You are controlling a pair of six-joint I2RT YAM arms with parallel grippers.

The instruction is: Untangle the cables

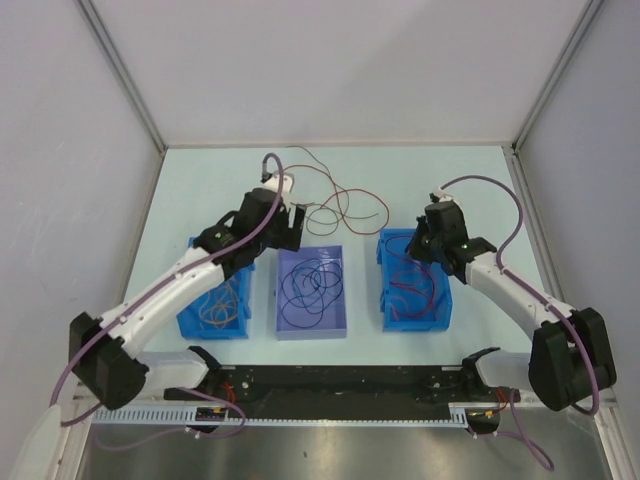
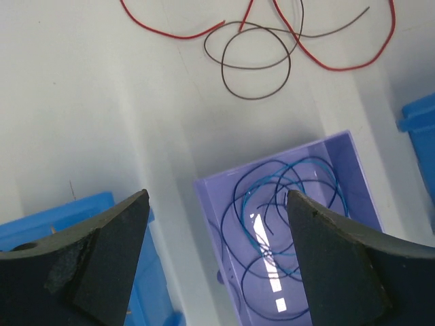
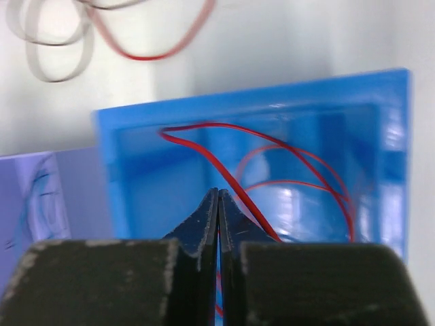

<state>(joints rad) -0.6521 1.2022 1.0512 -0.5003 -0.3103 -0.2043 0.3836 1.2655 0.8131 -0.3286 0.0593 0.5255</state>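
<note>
Loose red and brown cables [image 1: 340, 200] lie looped on the table behind the bins; in the left wrist view the brown loop [image 2: 255, 61] and the red one [image 2: 340, 66] cross. Navy cables [image 1: 310, 285] lie coiled in the purple bin [image 1: 312, 330], also seen from the left wrist [image 2: 292, 163]. My left gripper [image 1: 290, 222] hangs open and empty [image 2: 217, 197] above the purple bin's far left corner. My right gripper [image 1: 421, 250] is shut [image 3: 218, 191] over the right blue bin [image 1: 440, 318]. A red cable [image 3: 204, 153] rises from the bin to its fingers.
The left blue bin [image 1: 190, 322] holds orange-tan wires [image 1: 222, 300]. The right blue bin holds more red cables [image 1: 415, 290]. The three bins stand in a row mid-table. Grey walls close in the table at the back and sides. A black rail [image 1: 340, 385] runs along the near edge.
</note>
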